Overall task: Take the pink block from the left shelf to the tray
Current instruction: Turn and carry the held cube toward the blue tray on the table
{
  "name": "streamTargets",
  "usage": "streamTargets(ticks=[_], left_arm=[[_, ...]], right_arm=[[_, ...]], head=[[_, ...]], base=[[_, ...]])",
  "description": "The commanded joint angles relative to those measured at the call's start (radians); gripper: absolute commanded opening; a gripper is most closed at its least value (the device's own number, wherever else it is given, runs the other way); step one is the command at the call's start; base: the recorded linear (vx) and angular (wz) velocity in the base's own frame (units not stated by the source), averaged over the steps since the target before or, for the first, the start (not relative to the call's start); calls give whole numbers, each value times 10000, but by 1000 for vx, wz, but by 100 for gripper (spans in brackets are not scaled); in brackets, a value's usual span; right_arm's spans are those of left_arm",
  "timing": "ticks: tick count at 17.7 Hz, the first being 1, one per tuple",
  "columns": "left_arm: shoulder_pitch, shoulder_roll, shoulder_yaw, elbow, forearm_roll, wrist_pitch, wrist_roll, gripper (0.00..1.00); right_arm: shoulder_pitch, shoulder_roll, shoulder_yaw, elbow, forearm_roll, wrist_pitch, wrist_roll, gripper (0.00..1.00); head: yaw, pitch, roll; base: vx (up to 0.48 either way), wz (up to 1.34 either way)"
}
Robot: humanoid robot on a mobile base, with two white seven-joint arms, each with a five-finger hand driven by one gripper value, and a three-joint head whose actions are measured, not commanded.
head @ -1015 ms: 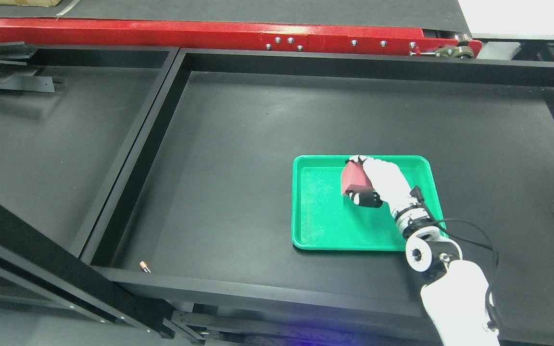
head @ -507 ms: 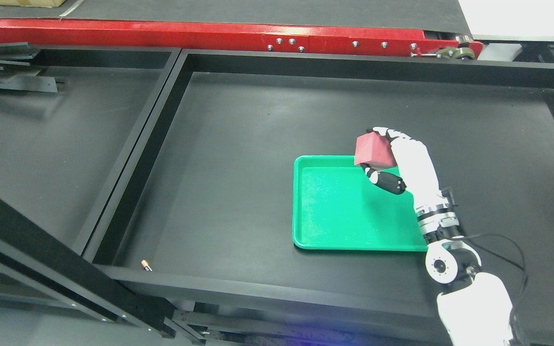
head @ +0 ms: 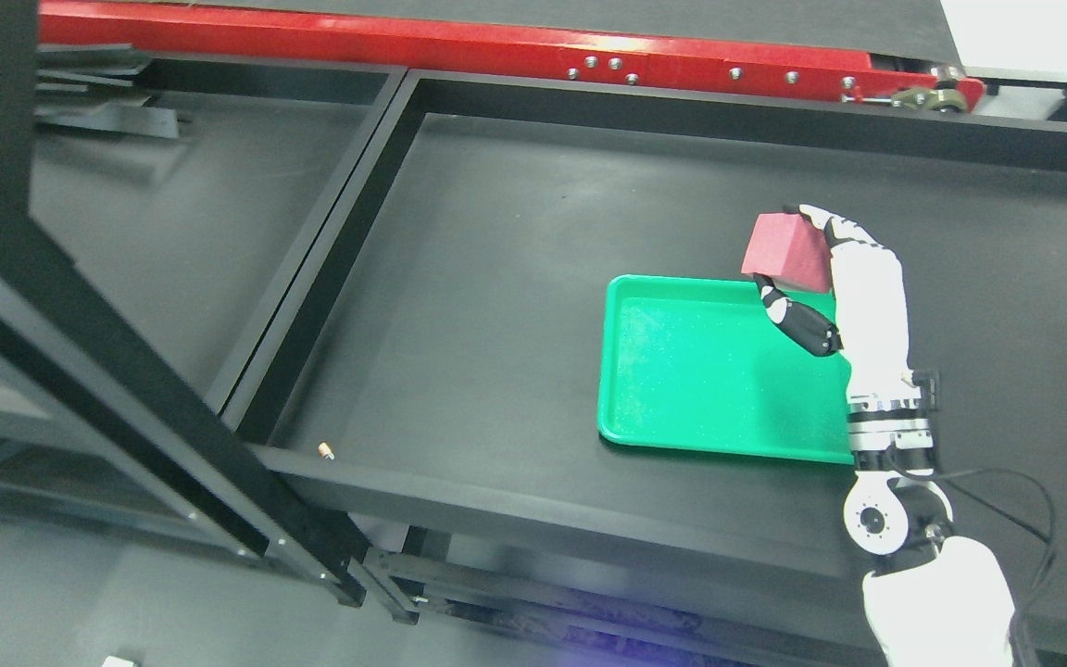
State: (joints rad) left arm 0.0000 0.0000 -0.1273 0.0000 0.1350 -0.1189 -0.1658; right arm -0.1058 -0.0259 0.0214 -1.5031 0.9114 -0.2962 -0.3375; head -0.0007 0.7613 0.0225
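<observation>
The pink block (head: 785, 253) is held in the air by my right hand (head: 802, 273), whose white fingers and black thumb are shut on it. Block and hand hang over the far right corner of the green tray (head: 682, 371), clearly above its floor. The tray lies on the black shelf surface with nothing resting in it. My right arm rises from the lower right corner of the picture. My left arm does not show.
A black frame post (head: 107, 371) crosses the left side diagonally. A divider rail (head: 330, 241) separates the left shelf bay from the right one. A small battery-like object (head: 326, 451) lies by the front rim. A red beam (head: 496, 42) runs along the back.
My right hand has lifted the pink block up and away from the tray floor toward its far right corner. The camera has shifted, so the whole scene slid right and more of the post came into view.
</observation>
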Motion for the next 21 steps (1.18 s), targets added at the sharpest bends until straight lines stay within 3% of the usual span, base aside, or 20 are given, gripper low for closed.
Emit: streamTargets(ticks=[1, 21], left_arm=[[200, 175, 0, -174, 0, 8, 1, 100], [200, 175, 0, -174, 0, 8, 1, 100]], right_arm=[[275, -94, -352, -508, -48, 17, -107, 1], [460, -216, -490, -585, -48, 33, -15, 1]], head=[[0, 0, 0], [0, 5, 0]], base=[[-130, 259], [-163, 621]])
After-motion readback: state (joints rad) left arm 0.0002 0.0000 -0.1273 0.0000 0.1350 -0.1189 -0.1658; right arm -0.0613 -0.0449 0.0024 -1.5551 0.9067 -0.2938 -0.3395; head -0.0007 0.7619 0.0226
